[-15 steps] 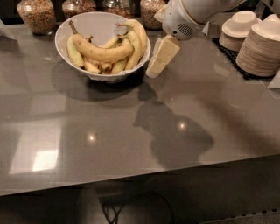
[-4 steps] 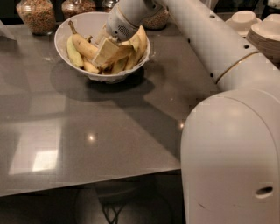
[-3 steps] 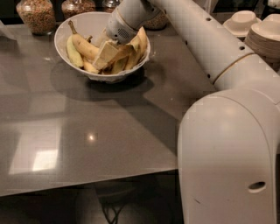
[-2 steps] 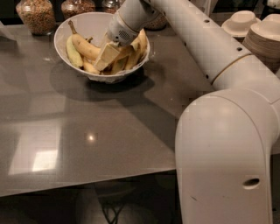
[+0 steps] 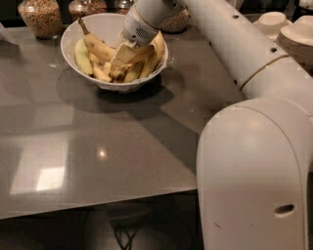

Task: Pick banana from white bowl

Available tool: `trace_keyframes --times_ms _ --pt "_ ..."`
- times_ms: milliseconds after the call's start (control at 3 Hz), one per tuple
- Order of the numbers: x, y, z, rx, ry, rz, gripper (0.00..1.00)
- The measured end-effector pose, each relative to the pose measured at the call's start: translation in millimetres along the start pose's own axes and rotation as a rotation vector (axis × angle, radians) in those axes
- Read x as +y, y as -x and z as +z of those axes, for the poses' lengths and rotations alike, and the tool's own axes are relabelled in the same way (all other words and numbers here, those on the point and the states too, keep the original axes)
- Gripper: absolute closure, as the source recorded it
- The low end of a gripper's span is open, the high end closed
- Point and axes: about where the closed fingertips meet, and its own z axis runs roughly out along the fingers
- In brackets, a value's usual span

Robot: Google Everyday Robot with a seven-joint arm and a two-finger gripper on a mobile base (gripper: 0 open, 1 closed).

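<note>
The white bowl (image 5: 142, 83) stands at the back of the grey table and holds several bananas. The banana (image 5: 99, 46), long and yellow with a dark brown stem pointing up and left, lies across the top of the pile. A shorter pale greenish banana (image 5: 81, 55) lies against the bowl's left wall. My gripper (image 5: 122, 59) reaches down from the upper right into the middle of the bowl, onto the middle of the long banana. Its tips are buried in the pile.
Four glass jars of grains (image 5: 41, 16) (image 5: 87, 7) stand behind the bowl. Stacked beige paper bowls (image 5: 299, 40) and small dishes (image 5: 270, 22) sit at the back right. My white arm (image 5: 254, 161) fills the right foreground. The grey tabletop (image 5: 98, 146) stretches toward me.
Five seconds ago the gripper hung outside the bowl's right rim. It has since moved left and down into the bowl. In the last second it has barely moved.
</note>
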Motion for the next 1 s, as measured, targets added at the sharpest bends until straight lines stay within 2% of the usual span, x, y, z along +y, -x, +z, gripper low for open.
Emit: trace_keyframes --times_ms 667,1000 --pt "12.4 -2.2 -48.9 0.065 -0.049 -0.013 1.00" --pt "32.6 -9.0 -78.6 0.074 -0.078 0.000 1.00"
